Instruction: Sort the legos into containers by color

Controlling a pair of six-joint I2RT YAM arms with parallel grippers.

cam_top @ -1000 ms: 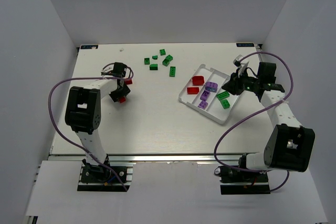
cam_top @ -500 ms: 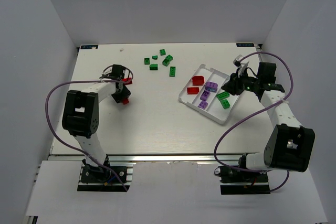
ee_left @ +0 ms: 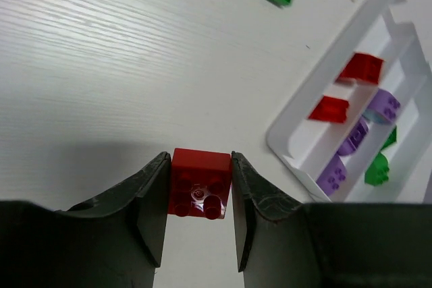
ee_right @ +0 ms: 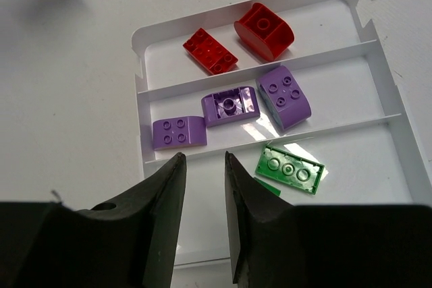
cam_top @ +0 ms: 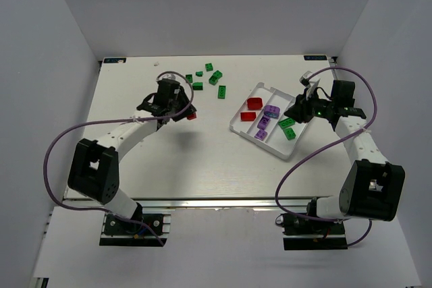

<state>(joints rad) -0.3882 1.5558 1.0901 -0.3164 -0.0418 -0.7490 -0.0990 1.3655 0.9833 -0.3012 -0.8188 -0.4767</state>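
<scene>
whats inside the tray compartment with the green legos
Two green legos: a flat brick in full view, and a second brick partly hidden behind the fingers of the right gripper. Those fingers also cover part of the compartment's far end, so anything there cannot be seen.

Bare table lies between the left gripper and the tray, whose low wall is the only bar on that stretch. Green bricks sit off it, toward the far edge. The right gripper hangs over the tray's right side. The red lane on the left is uncovered, with floor showing around two red bricks.
</scene>
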